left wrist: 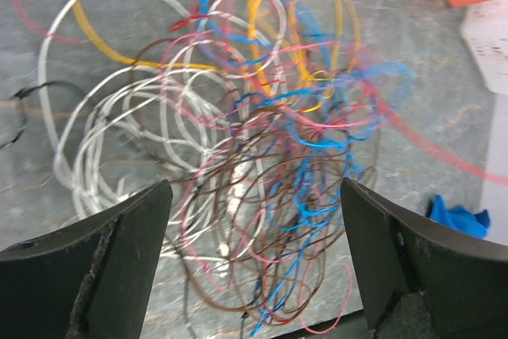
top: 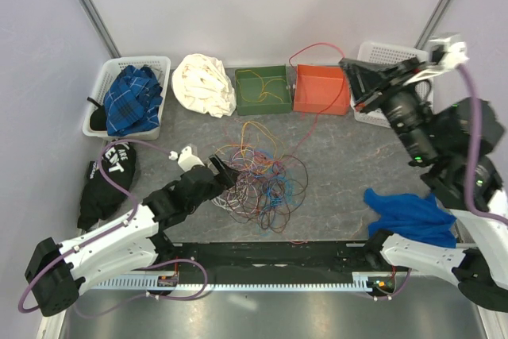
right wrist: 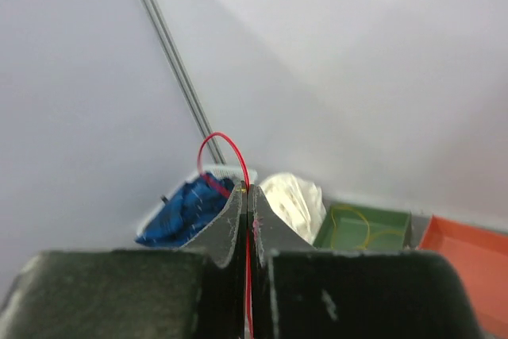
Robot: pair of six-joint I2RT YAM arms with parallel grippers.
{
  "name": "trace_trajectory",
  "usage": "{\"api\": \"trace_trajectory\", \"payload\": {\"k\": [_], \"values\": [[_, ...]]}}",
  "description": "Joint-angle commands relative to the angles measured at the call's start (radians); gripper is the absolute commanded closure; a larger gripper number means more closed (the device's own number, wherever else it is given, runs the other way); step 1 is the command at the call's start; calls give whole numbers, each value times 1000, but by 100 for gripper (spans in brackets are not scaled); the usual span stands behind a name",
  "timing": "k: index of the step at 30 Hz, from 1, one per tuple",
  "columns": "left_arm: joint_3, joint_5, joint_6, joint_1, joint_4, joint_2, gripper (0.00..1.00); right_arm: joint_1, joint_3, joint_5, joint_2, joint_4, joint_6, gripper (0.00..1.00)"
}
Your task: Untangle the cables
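So the cable tangle point(top: 258, 176) is sitting in the middle of the table point(top: 341, 156). It's one messy heap of red, orange, yellow, blue, white and brown loops, too knotted to count strand by strand. One red cable point(top: 317, 44) is running out of it, heading up and right from the heap and arching over the orange bin point(top: 321, 105) to the right gripper point(top: 348, 67). That one is pinching the cable with its jaws fully closed, up high over the back of the table. One yellow cable point(top: 262, 85) is already lying in the green bin point(top: 262, 109), so that's two bins, side by side. The left gripper point(top: 228, 169) is hovering spread wide and holding nothing, right at the heap's left edge, with the loops lying just ahead of and below its fingers. That's making the left arm by far the nearer one to the heap. So it's probably the one for pinning or picking there, while the right is taking the red strand toward the bins.
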State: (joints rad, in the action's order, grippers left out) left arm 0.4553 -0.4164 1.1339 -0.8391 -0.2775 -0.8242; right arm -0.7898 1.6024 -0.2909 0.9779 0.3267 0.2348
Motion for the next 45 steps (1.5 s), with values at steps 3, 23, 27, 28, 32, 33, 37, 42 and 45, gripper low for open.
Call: {"api": "trace_trajectory", "payload": {"k": [3,23,27,28,32,33,37,42,45], "values": [[40,1,-111,3,194,-1,8,-3,229,21,65,71,43,100],[-145,179,-985,-167,1256,-179,3,-3,168,85,71,106,175,100],[-194,177,-1100,-196,1261,-124,4,-3,157,78,62,112,166,100],[-208,203,-1115,-199,1258,-110,4,-2,154,79,55,112,167,100],[-213,323,-1189,-206,1265,-140,8,-3,130,96,48,104,175,100],[-202,326,-1200,-209,1267,-198,9,-3,125,108,48,97,181,100],[-144,324,-1237,-209,1340,-367,9,-3,106,131,39,87,199,100],[-35,269,-1287,-203,1403,-553,8,-3,97,151,25,89,216,100],[31,243,-1292,-195,1381,-607,9,-2,94,150,18,104,218,100]]}}
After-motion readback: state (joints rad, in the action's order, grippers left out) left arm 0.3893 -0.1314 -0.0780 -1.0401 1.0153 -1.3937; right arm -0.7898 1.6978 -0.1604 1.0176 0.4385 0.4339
